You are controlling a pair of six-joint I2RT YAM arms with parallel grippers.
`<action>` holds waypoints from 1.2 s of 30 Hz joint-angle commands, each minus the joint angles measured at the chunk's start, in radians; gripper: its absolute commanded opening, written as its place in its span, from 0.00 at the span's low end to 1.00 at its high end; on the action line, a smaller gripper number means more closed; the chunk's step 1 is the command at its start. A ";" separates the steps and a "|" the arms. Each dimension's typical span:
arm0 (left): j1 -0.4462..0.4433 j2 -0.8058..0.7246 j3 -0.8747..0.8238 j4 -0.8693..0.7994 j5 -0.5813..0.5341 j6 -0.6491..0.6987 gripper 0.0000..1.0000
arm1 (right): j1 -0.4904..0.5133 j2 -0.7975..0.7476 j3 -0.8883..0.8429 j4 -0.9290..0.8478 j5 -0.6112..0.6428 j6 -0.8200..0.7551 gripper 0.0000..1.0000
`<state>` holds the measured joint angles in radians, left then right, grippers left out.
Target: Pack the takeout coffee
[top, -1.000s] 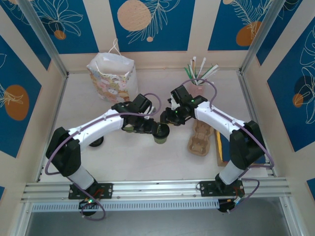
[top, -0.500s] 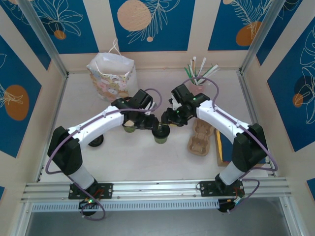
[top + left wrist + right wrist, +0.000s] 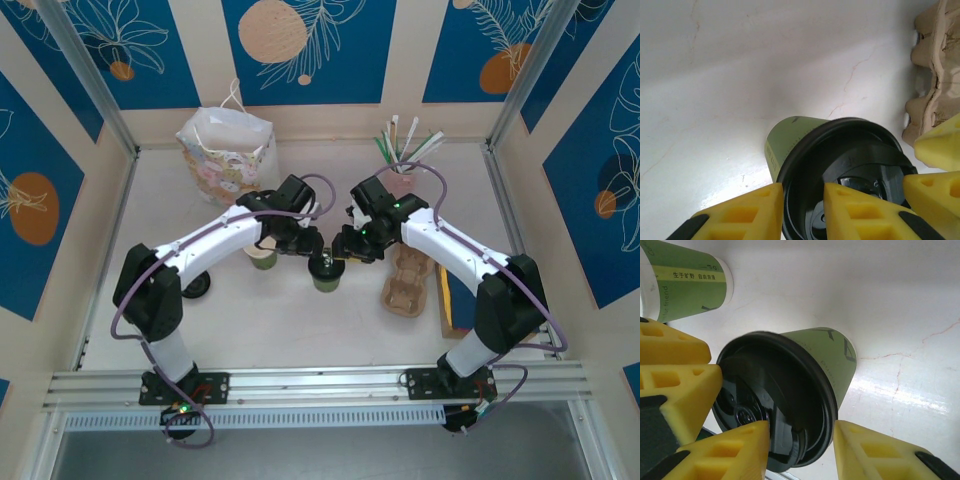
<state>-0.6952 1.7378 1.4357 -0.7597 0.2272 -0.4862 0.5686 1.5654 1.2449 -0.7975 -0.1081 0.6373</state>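
Cup: the lidded coffee cup stood upright at mid-table, directly beneath both grippers.
Left gripper: jaws were slightly apart, straddling the lid rim; whether it gripped, I could not tell.
Right gripper: same on the opposite rim.

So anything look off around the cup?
Nothing spilled or damaged. Oddity: left gripper and right gripper both straddle the rim of the lid on the takeout coffee. Whether the lid sits flush, can't tell.

Gift bag far left; pulp carrier right; perhaps stirrers behind.
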 commanded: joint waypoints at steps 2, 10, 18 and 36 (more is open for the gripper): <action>0.011 0.014 0.021 -0.028 -0.006 0.032 0.26 | 0.007 0.024 -0.001 -0.005 -0.010 0.001 0.37; 0.010 0.009 -0.061 0.014 0.033 0.008 0.26 | 0.014 0.045 -0.046 0.010 -0.010 0.002 0.33; 0.003 -0.005 -0.169 0.054 0.054 -0.018 0.25 | 0.025 0.050 -0.127 0.047 -0.007 0.020 0.30; -0.004 -0.038 -0.097 0.006 0.040 -0.020 0.25 | 0.026 0.028 -0.061 0.018 0.004 0.009 0.33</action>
<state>-0.6895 1.6691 1.3048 -0.6254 0.2829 -0.5064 0.5728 1.5505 1.1736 -0.7021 -0.1230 0.6483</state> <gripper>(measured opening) 0.250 0.323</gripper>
